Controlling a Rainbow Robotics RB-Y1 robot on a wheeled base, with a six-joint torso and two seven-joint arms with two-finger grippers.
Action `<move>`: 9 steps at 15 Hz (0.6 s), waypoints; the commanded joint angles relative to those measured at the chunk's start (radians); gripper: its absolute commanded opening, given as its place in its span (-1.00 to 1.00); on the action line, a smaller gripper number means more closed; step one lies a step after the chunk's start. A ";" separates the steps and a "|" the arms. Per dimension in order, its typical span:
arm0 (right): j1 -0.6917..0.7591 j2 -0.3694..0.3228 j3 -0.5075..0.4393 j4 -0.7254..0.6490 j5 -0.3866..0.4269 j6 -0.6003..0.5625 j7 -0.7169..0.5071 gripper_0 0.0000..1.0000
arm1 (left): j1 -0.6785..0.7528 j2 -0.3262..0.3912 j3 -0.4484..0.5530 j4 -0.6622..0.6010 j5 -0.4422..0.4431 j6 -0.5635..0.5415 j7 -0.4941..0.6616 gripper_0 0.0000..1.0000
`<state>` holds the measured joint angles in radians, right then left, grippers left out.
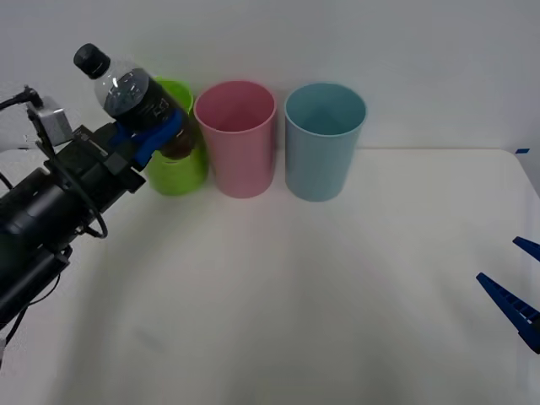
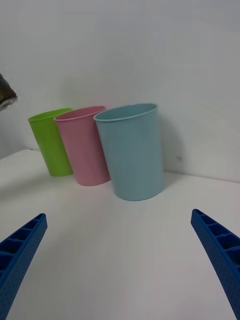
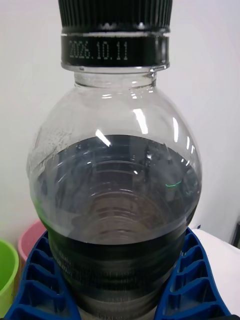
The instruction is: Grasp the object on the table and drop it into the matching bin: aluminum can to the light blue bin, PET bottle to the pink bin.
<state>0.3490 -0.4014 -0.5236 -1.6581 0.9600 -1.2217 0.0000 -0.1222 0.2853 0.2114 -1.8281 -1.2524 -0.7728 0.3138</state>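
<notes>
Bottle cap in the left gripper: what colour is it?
Black, on the PET bottle held by the left gripper; the left wrist view shows it best.

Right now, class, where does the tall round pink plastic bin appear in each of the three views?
Front view: the tall round pink plastic bin stands middle of three, centre-left at the back.
Right wrist view: it is again middle, partly behind the light blue bin.
Left wrist view: a pink sliver beside the bottle.
Shared landmark: the lime green bin.
</notes>
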 commanded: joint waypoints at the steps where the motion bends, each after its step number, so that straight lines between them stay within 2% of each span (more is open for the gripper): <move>1: 0.000 0.000 0.000 0.000 0.000 0.000 0.000 1.00 | -0.132 0.000 -0.018 0.115 -0.076 0.006 0.002 -1.00; 9: 0.000 0.000 0.000 0.000 0.000 0.000 0.000 1.00 | -0.459 0.000 -0.026 0.469 -0.213 0.004 -0.008 -1.00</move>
<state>0.3491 -0.4014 -0.5236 -1.6581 0.9600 -1.2217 0.0000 -0.5542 0.2853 0.1855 -1.3901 -1.4506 -0.7672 0.3065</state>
